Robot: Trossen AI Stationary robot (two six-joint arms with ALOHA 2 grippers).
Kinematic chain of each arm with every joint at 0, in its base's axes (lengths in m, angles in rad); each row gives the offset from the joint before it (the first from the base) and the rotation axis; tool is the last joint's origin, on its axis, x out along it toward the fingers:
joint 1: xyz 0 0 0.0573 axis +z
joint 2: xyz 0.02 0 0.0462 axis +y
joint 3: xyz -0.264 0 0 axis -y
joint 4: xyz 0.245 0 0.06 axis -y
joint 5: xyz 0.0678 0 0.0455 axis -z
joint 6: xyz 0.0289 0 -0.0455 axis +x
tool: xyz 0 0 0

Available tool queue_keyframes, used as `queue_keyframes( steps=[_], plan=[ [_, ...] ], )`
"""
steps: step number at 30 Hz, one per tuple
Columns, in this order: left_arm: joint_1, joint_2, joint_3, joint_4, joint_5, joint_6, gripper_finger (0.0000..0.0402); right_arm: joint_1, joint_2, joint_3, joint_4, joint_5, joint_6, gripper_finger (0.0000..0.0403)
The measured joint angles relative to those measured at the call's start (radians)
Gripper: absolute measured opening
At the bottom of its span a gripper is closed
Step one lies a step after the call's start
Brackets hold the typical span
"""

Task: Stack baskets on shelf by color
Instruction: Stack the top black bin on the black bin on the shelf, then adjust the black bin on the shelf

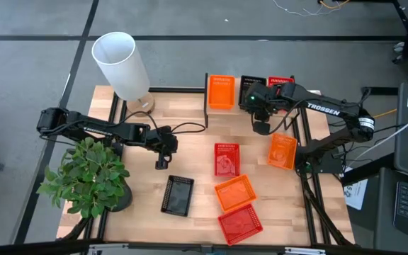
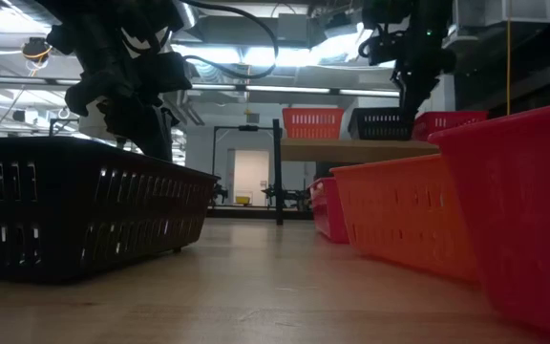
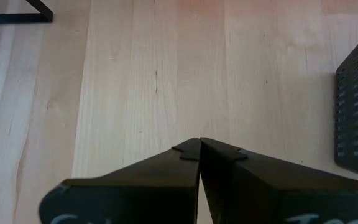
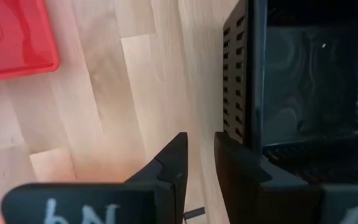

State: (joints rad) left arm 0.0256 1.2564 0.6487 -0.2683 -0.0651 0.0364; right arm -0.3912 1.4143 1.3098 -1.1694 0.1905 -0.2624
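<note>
On the shelf [image 2: 351, 149] at the table's far side stand an orange basket [image 1: 222, 92], a black basket [image 1: 253, 86] and a red basket [image 1: 280, 82], side by side on their bottoms. My right gripper [image 4: 201, 140] points steeply down at the black basket's near wall [image 4: 235, 81]. Its fingers stand a little apart, with bare wood showing between their tips and one finger [image 4: 244, 171] in front of that wall. My left gripper [image 3: 199, 142] hangs shut over bare table, left of centre. A black basket [image 1: 178, 195], two red ones [image 1: 226, 159] [image 1: 239, 223] and two orange ones [image 1: 234, 191] [image 1: 282, 150] lie on the table. My right gripper has one finger overlapping the near wall of the black basket on the shelf, while the other finger stands clear of it on the outside. That finger hides the spot, so I cannot tell whether it touches the wall. Nothing is between the fingertips.
A potted plant [image 1: 87, 177] stands at the near left corner and a white cylinder [image 1: 121, 64] at the far left. The orange basket at the right lies close to the table's right edge. Bare wood lies between my left gripper and the shelf.
</note>
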Motion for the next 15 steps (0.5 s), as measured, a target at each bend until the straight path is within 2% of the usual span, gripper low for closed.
queue_keyframes(
  steps=[9,12,15],
  plan=[
    [0.0,0.0,0.0,0.0,0.0,0.0,0.0,0.024,-0.004,0.0,-0.016,-0.004,0.072,0.008],
    [-0.003,0.0,0.0,-0.007,0.036,-0.001,0.0,0.068,-0.01,0.0,-0.033,-0.104,0.11,0.008],
    [-0.015,0.0,0.019,-0.103,0.093,-0.037,0.0,0.14,-0.036,0.0,-0.049,-0.199,0.18,0.008]
  ],
)
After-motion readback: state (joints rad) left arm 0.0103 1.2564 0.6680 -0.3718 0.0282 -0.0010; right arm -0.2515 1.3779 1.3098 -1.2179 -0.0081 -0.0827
